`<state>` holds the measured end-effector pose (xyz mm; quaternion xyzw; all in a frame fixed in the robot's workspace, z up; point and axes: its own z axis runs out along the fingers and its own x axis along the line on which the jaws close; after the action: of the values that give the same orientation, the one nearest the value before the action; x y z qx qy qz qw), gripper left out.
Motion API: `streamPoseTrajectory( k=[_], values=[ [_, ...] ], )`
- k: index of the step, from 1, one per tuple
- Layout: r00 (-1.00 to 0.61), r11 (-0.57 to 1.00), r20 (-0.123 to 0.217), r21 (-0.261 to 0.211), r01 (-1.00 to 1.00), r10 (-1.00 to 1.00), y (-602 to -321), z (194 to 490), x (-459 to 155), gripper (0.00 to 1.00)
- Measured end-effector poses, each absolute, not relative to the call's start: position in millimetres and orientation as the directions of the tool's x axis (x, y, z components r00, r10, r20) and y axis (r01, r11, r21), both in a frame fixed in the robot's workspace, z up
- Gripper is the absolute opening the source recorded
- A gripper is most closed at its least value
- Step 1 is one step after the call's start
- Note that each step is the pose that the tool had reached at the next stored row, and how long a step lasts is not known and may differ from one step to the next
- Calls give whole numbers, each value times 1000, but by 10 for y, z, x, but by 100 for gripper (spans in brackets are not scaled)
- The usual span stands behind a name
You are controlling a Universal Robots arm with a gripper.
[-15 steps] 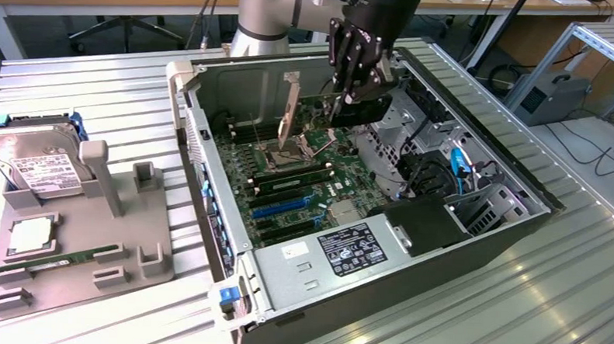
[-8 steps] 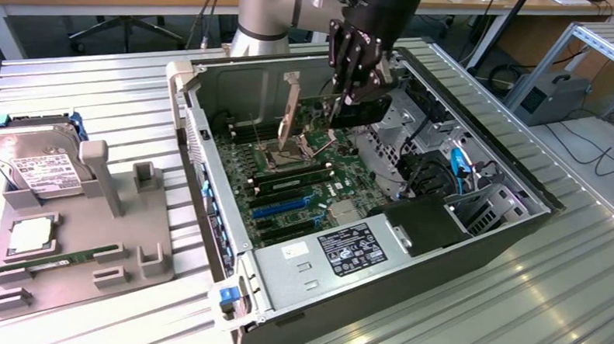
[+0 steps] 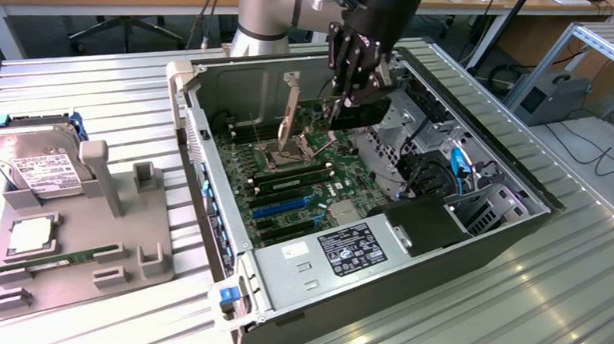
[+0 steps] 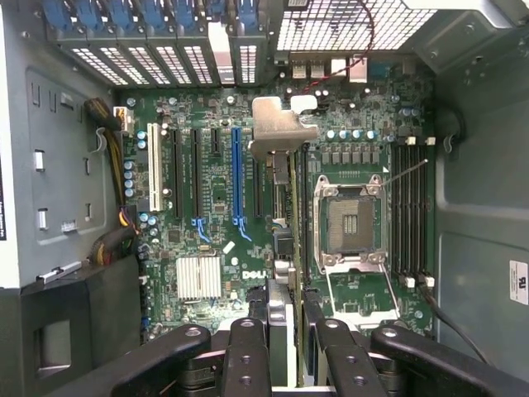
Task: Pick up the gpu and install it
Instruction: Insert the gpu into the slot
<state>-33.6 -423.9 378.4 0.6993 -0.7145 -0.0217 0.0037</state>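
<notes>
While the open black steel computer case (image 3: 470, 249) lies on its side on the ribbed aluminium table (image 3: 550, 307), the pickup step appears complete and the seating step remains, since the card stands above the green printed motherboard (image 4: 215, 207) and clear of its long blue and black plastic slots (image 4: 237, 174). The black multi-finger gripper (image 3: 354, 96) is clamped on the gpu (image 3: 359, 112), a thin flat dark board held edge-on, with its pale folded metal bracket (image 4: 277, 128) leading.
</notes>
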Motion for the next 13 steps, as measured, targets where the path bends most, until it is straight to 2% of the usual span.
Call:
streamPoseTrajectory(
  k=[13],
  values=[
    [-22, 21, -25, 36, -999, -999, -4258, 3739, -336, 27]
  ],
)
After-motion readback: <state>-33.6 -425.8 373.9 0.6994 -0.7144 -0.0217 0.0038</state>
